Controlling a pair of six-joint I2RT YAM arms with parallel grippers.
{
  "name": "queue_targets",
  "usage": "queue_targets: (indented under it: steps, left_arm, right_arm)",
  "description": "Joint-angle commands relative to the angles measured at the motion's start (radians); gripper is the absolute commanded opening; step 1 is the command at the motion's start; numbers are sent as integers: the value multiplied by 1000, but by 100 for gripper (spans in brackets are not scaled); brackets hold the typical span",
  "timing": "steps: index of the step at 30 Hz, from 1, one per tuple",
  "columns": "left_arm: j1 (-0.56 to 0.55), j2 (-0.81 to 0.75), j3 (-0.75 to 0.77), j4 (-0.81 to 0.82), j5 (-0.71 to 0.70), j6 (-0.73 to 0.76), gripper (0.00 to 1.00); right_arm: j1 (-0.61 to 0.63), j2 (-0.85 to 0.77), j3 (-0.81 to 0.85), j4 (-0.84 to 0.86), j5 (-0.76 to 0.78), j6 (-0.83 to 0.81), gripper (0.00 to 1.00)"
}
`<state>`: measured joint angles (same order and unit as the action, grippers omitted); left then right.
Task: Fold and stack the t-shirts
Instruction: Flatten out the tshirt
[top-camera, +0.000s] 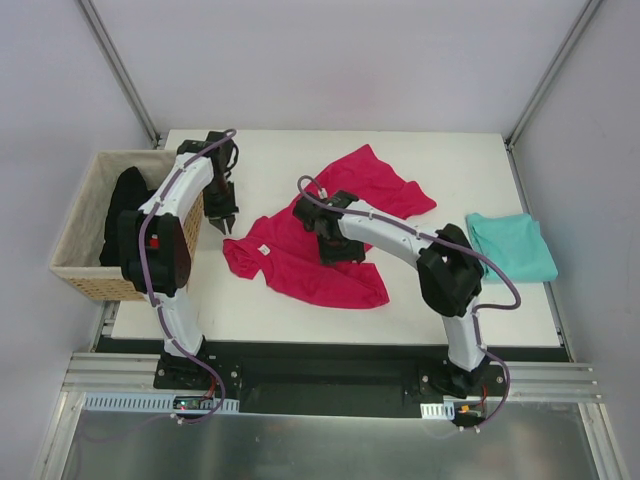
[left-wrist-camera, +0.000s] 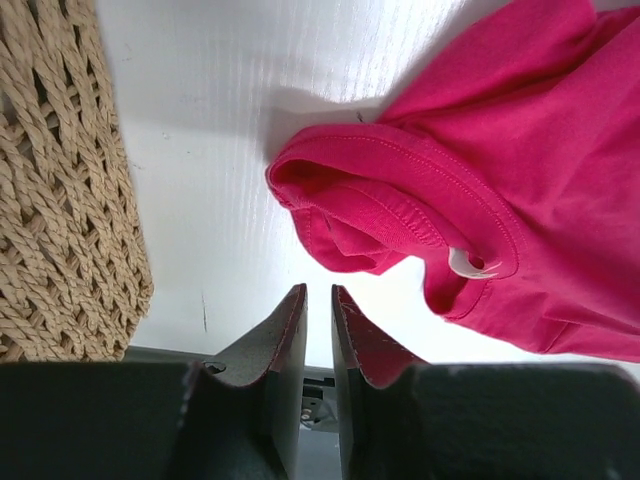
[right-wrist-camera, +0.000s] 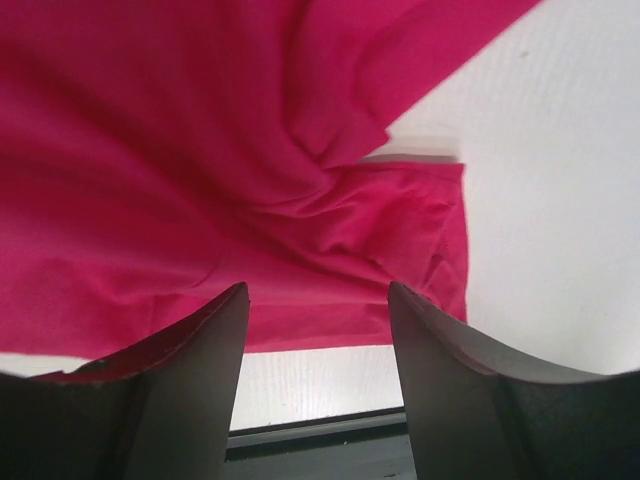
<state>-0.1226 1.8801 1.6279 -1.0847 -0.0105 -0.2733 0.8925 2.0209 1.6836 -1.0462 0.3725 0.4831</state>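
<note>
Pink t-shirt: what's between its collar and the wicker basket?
Only bare white table separates wicker basket and pink t-shirt, seen in the left wrist view; top view shows the left claw above that strip.

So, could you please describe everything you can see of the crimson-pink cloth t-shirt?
The crimson-pink cotton-looking t-shirt lies crumpled and unfolded on the white table, short sleeves splayed, its collar with a small white neck label pointing toward the woven wicker basket, apart from it. The open right gripper is above it.
</note>
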Motion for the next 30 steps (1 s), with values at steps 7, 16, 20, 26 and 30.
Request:
queue_targets:
  steps: [7,16,20,26,30]
  left_arm:
    - [9,-78,133,-30,-39,-26,14]
    - [9,-144,165,-55,-48,-23,14]
    - [9,-157,167,-64,-55,-20,14]
    - [9,-173,161,-73,-52,-17,14]
    - [9,-176,151,-76,-57,-15,14]
  right_arm:
    - [128,110,240,-63,-12,-124,61]
    - [195,186,304,-38,-84,-190,62]
    - [224,205,304,-14,-101,-210,62]
    - [261,229,321,-11,-115,-228,62]
    - [272,233,321,-5,-122,-239,63]
